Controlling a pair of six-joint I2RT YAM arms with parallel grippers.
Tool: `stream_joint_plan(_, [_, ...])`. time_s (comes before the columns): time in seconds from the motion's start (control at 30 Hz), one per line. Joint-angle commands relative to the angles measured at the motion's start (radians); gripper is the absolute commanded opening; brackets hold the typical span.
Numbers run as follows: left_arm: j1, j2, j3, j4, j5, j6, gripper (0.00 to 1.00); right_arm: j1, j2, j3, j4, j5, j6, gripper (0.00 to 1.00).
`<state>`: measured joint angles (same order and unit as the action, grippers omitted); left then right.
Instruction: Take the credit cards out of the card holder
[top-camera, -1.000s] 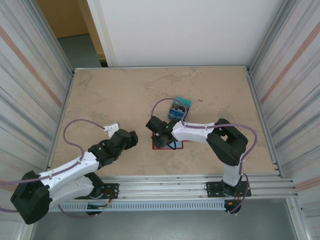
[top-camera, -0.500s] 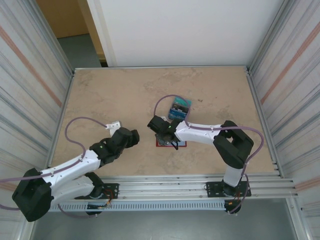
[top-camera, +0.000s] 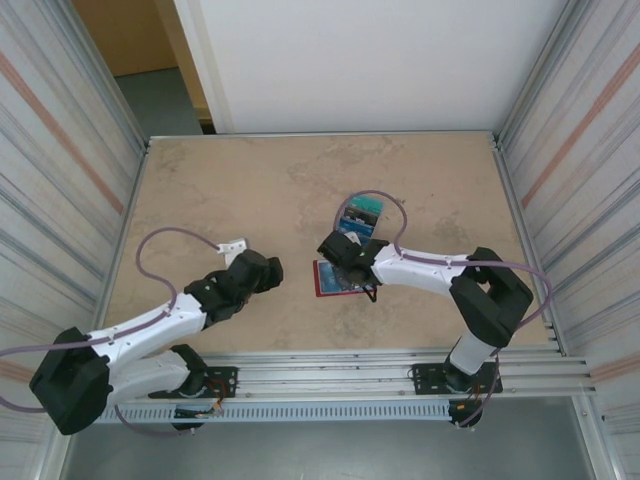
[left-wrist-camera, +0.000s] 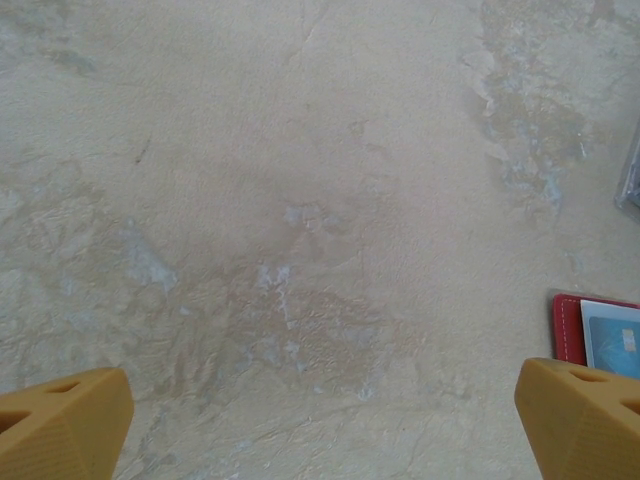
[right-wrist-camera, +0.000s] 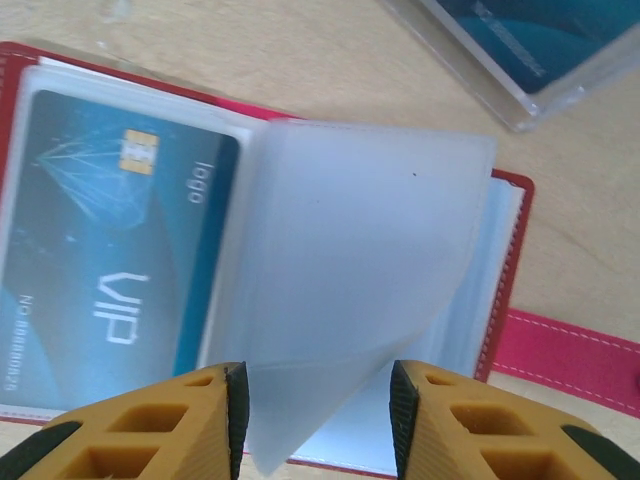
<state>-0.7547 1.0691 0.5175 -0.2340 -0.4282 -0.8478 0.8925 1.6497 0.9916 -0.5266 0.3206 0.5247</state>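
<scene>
Right gripper (right-wrist-camera: 313, 400), jaws parted, straddles the raised clear sleeve (right-wrist-camera: 370, 250) of the card holder (right-wrist-camera: 575, 345), apparently to bare a credit card (right-wrist-camera: 100, 250); left gripper (left-wrist-camera: 320, 420) waits open beside it.

In the top view the right gripper (top-camera: 352, 270) covers the right half of the card holder (top-camera: 323, 279), and the contents of the clear case (top-camera: 359, 214) just behind it are too small to tell. In the right wrist view a frosted sleeve (right-wrist-camera: 350, 290) veils the card holder's (right-wrist-camera: 512, 262) right-hand pockets, a fingertip (right-wrist-camera: 150, 430) hides the near end of the blue credit card (right-wrist-camera: 100, 260) in its left pocket, and its snap tab (right-wrist-camera: 570, 355) runs off the frame. In the left wrist view the card holder (left-wrist-camera: 566, 325) is a red corner at the right edge, the rest cut off or behind a fingertip (left-wrist-camera: 580, 420) of the left gripper (left-wrist-camera: 320, 420).
</scene>
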Motion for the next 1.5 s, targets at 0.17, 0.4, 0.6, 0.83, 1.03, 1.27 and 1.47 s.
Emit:
stream_joint_plan(0.17, [-0.058,0.106,0.107,0.006,-0.007,0.051,0.99,-0.06,-0.099,-0.081,0.026,-0.051,0.059,0.44])
stream_joint_plan(0.4, [-0.111,0.254,0.208,-0.009,0.001,0.104,0.99,-0.143,-0.203,-0.156,0.058,-0.129,0.093,0.42])
stream_joint_plan(0.6, [-0.152,0.381,0.294,-0.015,0.014,0.15,0.99,-0.207,-0.327,-0.209,0.062,-0.167,0.124,0.41])
stream_joint_plan(0.83, [-0.16,0.487,0.344,-0.017,0.048,0.173,0.99,-0.228,-0.407,-0.221,0.075,-0.25,0.117,0.39])
stream_joint_plan(1.03, [-0.16,0.546,0.37,-0.039,0.057,0.169,0.99,-0.23,-0.39,-0.216,0.146,-0.368,0.11,0.35])
stream_joint_plan(1.27, [-0.157,0.583,0.38,-0.037,0.061,0.176,0.99,-0.23,-0.327,-0.198,0.186,-0.439,0.12,0.32])
stream_joint_plan(1.47, [-0.151,0.611,0.38,-0.018,0.081,0.174,0.99,-0.221,-0.266,-0.179,0.195,-0.465,0.127,0.27])
